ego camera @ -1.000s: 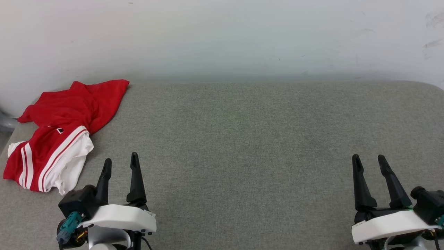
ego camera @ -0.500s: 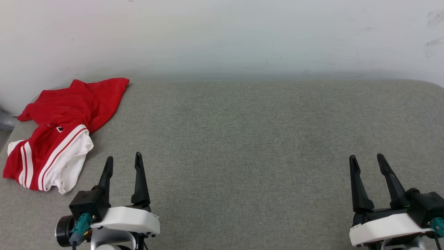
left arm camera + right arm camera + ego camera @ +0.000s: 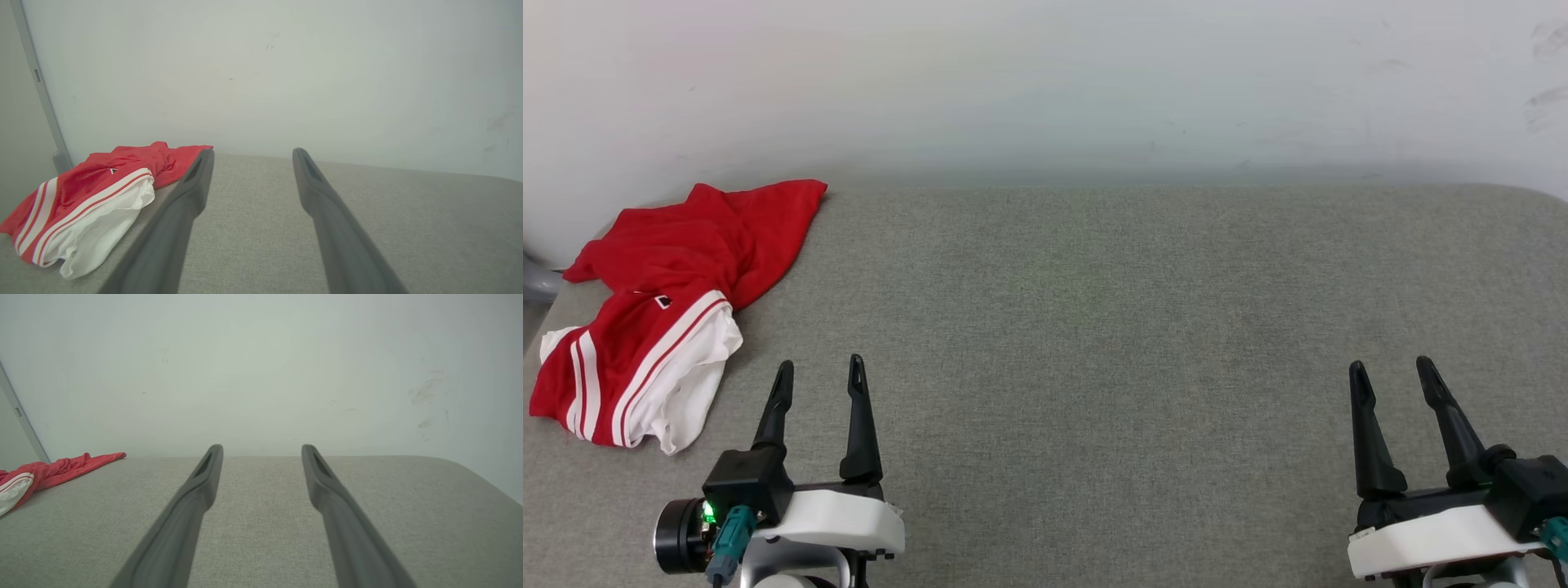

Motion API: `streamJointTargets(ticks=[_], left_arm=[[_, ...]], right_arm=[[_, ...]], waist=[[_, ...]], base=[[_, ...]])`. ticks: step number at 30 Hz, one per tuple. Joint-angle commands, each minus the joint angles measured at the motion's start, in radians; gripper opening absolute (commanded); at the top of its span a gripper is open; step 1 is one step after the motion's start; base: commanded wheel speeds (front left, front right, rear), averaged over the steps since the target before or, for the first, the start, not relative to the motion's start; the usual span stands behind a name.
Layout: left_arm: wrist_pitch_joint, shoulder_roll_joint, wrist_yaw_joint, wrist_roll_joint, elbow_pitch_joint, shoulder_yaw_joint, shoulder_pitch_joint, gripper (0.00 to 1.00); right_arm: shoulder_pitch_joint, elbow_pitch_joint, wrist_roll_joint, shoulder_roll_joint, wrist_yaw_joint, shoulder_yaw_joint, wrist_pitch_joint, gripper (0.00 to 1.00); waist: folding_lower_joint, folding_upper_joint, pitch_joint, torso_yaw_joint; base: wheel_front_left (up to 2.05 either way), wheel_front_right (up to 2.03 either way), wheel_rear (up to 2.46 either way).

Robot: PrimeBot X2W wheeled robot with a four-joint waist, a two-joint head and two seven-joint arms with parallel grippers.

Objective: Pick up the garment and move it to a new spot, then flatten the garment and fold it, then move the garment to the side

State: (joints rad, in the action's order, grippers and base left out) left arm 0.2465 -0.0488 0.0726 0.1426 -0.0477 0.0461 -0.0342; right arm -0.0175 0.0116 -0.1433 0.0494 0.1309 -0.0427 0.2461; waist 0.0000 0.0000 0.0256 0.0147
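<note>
**A:** How do the grippers stand?

**B:** The left gripper (image 3: 819, 363), two long dark fingers on a white wrist, hangs over the near left part of the grey woven-fabric surface (image 3: 1094, 310). Its fingers are spread wide with nothing between them. The right gripper (image 3: 1390, 365) hangs over the near right part of the surface, just as wide and just as empty.

**A:** And the garment?

**B:** The garment (image 3: 678, 269), a red T-shirt with white sleeves and red-and-white striped trim, lies crumpled in a heap at the surface's far left corner. Neither gripper touches it.

**A:** So how far along is the task?

**B:** By my reckoning, at the very start. The garment is not lifted, moved, flattened, folded or set aside. The pick-up comes first, and the left gripper looks better placed for it.
</note>
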Motion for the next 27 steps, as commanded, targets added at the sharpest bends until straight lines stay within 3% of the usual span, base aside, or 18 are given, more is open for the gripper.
streamJointTargets(ticks=[1, 9, 27], left_arm=[[0.007, -0.002, -0.001, -0.014, 0.008, 0.001, 0.006, 1.0], [0.021, -0.002, -0.002, -0.053, 0.01, 0.004, 0.011, 1.0], [0.019, -0.002, -0.02, -0.017, -0.019, -0.004, 0.008, 1.0]], right_arm=[[-0.002, -0.008, 0.008, 0.001, 0.0, 0.0, 0.008, 1.0], [-0.007, -0.018, 0.025, 0.001, 0.0, 0.009, 0.021, 1.0], [-0.01, 0.0, -0.031, 0.001, 0.0, 0.017, 0.019, 1.0]], waist=[[0.0, 0.0, 0.0, 0.001], [0.0, 0.0, 0.003, 0.004], [0.0, 0.0, 0.008, 0.003]], base=[[0.0, 0.0, 0.0], [0.0, 0.0, 0.0], [0.0, 0.0, 0.0]])
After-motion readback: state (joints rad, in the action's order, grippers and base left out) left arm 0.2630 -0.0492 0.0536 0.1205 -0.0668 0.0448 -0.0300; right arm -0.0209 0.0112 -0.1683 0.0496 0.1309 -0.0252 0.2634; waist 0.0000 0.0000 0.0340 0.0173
